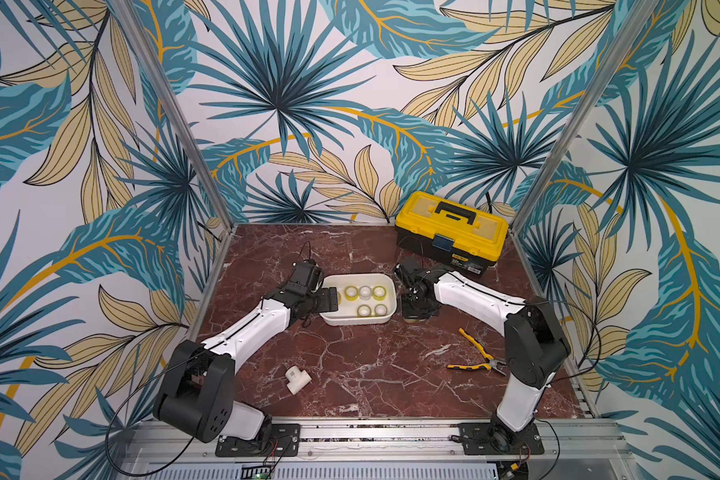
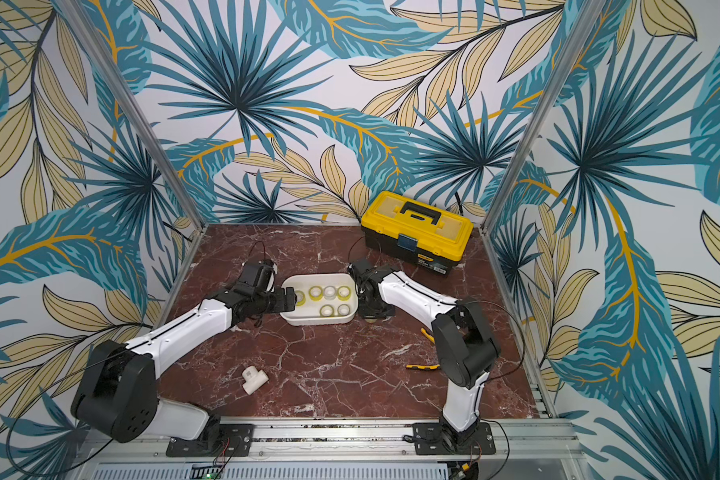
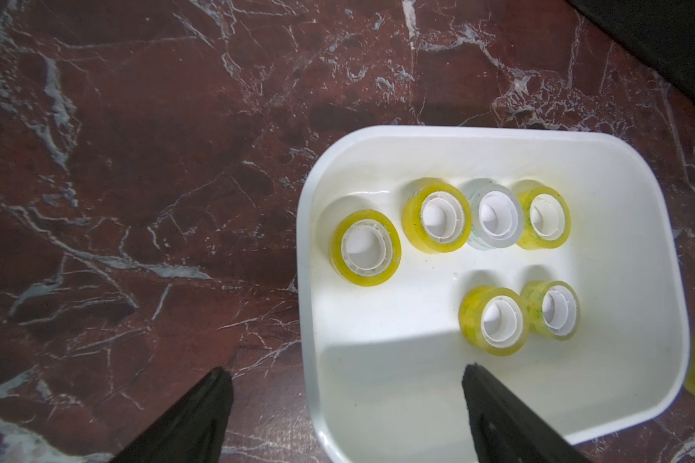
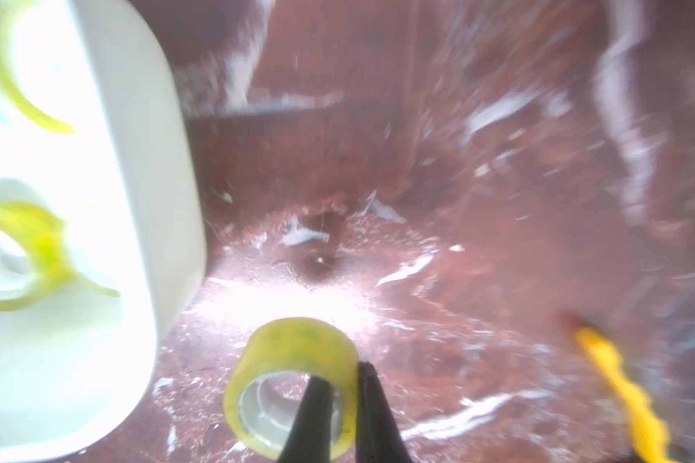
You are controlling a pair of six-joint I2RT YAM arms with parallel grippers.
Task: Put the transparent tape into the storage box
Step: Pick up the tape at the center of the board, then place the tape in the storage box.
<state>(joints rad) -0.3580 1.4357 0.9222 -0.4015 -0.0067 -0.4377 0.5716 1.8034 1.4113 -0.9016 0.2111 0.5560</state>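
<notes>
progress: six tape rolls point(image 3: 365, 248) sit in the white box point(image 3: 478, 134), one to go | last roll point(image 4: 297, 352): outside, just beside the box, low over the table point(image 1: 350, 374) | right jaws: pinching its wall, one inside the core | left jaws: wide apart, empty, over the box's end | left to do: carry it in, release

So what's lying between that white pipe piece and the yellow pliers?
Nothing: only bare marble tabletop between the pipe fitting and the pliers, as a top view shows.
</notes>
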